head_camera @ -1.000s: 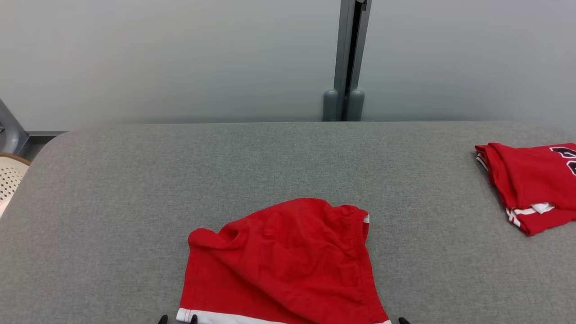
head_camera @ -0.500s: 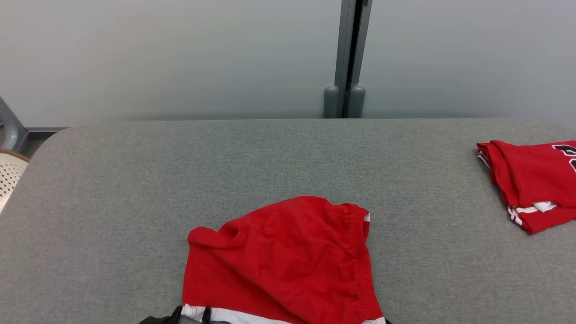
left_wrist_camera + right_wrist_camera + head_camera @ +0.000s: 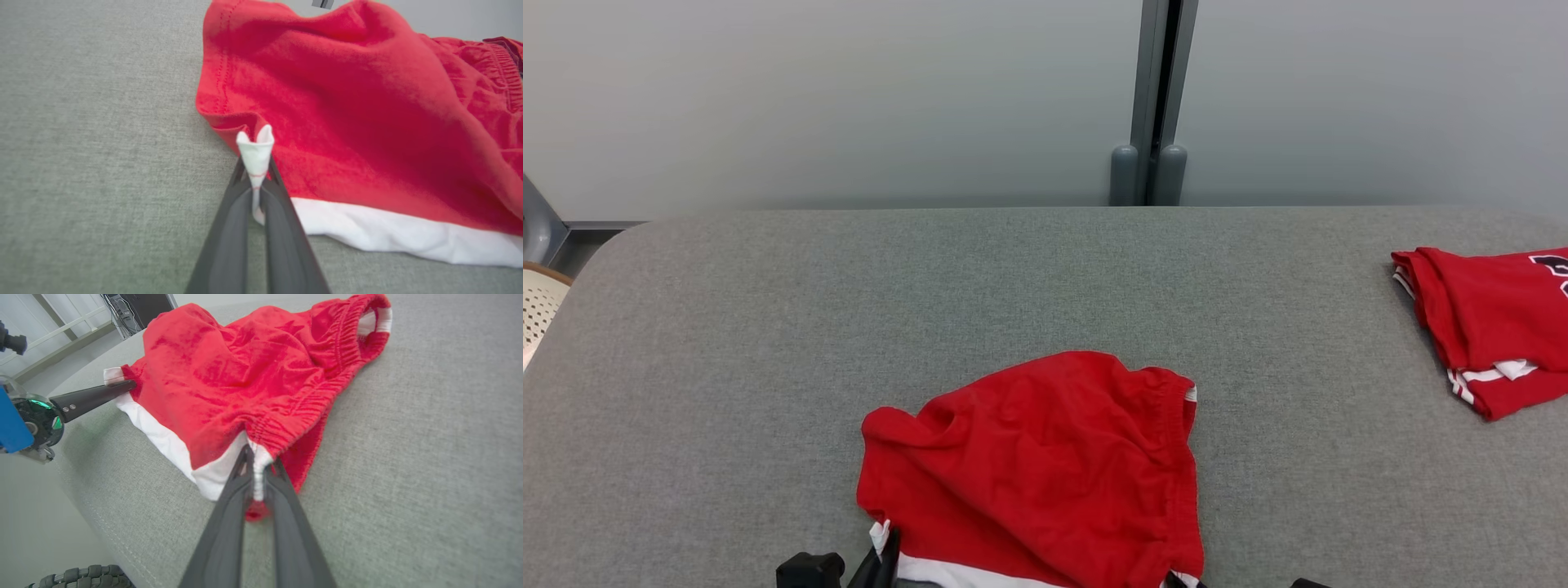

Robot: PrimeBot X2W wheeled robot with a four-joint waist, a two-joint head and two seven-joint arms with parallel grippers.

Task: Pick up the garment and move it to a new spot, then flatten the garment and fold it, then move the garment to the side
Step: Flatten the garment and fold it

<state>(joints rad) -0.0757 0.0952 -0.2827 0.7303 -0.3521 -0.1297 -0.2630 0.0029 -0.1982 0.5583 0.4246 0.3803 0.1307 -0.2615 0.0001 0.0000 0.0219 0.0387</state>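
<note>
Two grippers pinch the near corners of a crumpled red garment; the task is barely begun.

In the head view, the left gripper (image 3: pixel 888 545) at bottom left of centre is clamped on the white hem corner. The red garment (image 3: pixel 1045 457) lies at lower centre of the grey table (image 3: pixel 768 310). The right gripper (image 3: pixel 257 459) pinches the waistband corner. Lifting, moving, flattening and folding all seem left to do.

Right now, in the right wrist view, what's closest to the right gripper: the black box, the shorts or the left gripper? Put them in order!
1. The shorts: pinched in the right gripper, straight ahead.
2. The left gripper: off to the left, holding the other corner of the shorts.
3. The black box: far back, at the top left.
</note>
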